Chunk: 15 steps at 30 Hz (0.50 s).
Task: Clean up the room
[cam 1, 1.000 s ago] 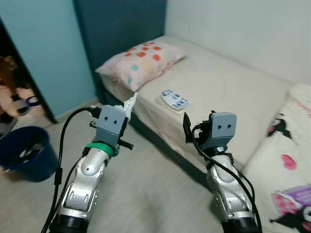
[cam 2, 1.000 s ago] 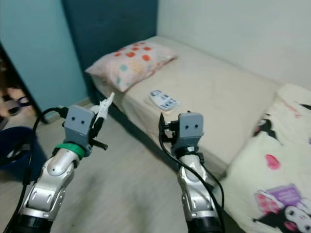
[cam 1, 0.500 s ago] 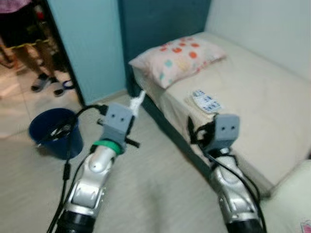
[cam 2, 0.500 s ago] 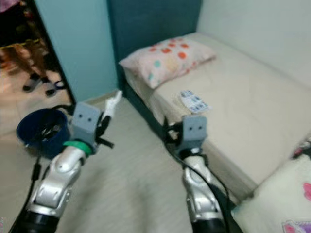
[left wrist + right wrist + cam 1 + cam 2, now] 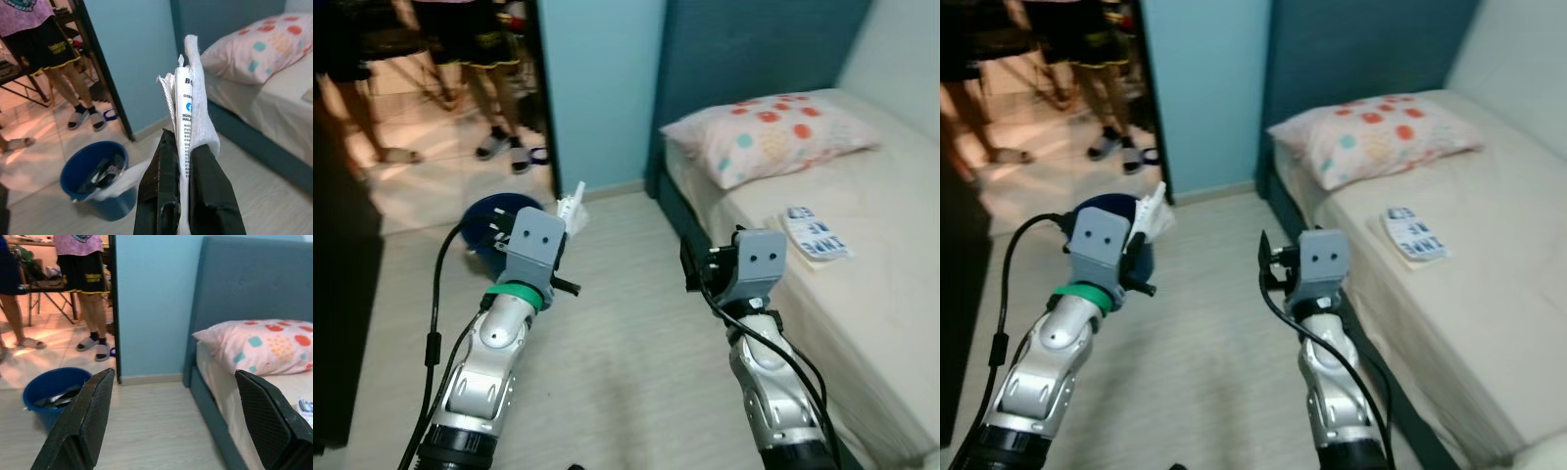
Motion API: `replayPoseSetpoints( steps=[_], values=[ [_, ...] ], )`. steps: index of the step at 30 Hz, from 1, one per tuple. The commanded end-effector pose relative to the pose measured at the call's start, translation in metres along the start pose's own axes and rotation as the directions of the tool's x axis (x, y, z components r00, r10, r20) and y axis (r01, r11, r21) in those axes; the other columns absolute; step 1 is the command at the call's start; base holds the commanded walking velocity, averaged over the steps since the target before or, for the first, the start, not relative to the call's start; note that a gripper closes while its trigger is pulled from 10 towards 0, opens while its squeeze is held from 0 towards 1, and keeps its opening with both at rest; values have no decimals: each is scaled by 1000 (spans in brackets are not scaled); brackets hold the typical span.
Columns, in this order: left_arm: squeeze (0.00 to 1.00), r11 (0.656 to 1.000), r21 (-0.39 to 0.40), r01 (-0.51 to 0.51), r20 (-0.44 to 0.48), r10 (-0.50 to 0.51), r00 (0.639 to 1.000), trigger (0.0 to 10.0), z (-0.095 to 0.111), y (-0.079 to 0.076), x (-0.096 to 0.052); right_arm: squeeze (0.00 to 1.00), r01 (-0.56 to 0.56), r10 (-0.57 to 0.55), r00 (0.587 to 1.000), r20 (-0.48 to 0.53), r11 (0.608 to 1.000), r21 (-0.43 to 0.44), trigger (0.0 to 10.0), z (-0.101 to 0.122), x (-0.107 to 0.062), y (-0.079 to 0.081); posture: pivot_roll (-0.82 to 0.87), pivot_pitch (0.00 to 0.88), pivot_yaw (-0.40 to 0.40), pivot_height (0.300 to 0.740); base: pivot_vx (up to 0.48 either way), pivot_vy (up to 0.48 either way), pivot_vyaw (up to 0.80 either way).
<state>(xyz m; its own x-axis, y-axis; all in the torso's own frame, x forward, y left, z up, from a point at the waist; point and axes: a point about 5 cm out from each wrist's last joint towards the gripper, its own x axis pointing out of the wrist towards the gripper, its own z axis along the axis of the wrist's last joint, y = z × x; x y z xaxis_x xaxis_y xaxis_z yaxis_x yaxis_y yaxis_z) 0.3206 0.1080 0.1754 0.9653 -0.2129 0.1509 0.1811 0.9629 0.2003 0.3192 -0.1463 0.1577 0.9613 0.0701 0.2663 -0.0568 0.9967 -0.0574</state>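
Left claw (image 5: 183, 161) is clamped on a wad of white tissue and wrapper (image 5: 191, 110) — printed packet sandwiched between crumpled paper, sticking up past the fingertips. Held high at chest level, roughly 10 o'clock in the head views, likely so the trash rides clear of the floor while walking.

Blue bucket (image 5: 497, 217) sits on the floor by the doorway, just beyond the left claw, about 11 o'clock. It already has dark scraps inside, so my read is it's the bin and the wad is headed there. The claw isn't over the rim yet; a closer approach is needed before letting go.

Two people stand past the doorway at 11–12 o'clock, sandalled feet (image 5: 96, 348) near the threshold. Risk: bumping them if the approach overshoots.

Right claw (image 5: 176, 421) is spread wide and empty, parked at 1 o'clock beside the bed (image 5: 1489, 323) edge. Probably just kept ready.

On the bed: spotted pillow (image 5: 773, 135) at the headboard, 1–2 o'clock, and a small blue-and-white packet (image 5: 813, 233) lying flat on the sheet at 3 o'clock. That looks like the next pickup.
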Motion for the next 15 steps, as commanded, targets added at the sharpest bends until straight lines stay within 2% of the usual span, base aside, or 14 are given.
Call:
replayPoseSetpoints(
  steps=[1,2,5,15],
  values=[
    [0,1000,17,-20,-26,20,999,10000,-8,6,-3,0,-12,12,1000,-19,1000,8,10000,-4,-2,4,-41,46,28,740,0,0,800],
    [0,1000,19,-20,-24,20,1000,10000,-8,6,-3,0,-11,11,1000,-18,1000,11,10000,-4,-2,4,-42,45,28,740,0,0,794],
    [0,999,28,-19,-20,20,1000,10000,-8,6,-2,0,-17,18,1000,-23,999,29,10000,-5,-3,5,-45,46,29,740,284,0,0],
    [0,999,32,-17,-17,18,1000,10000,-8,5,-2,0,-13,14,1000,-23,999,41,10000,-6,-5,3,-51,46,32,740,426,0,0]
  ],
)
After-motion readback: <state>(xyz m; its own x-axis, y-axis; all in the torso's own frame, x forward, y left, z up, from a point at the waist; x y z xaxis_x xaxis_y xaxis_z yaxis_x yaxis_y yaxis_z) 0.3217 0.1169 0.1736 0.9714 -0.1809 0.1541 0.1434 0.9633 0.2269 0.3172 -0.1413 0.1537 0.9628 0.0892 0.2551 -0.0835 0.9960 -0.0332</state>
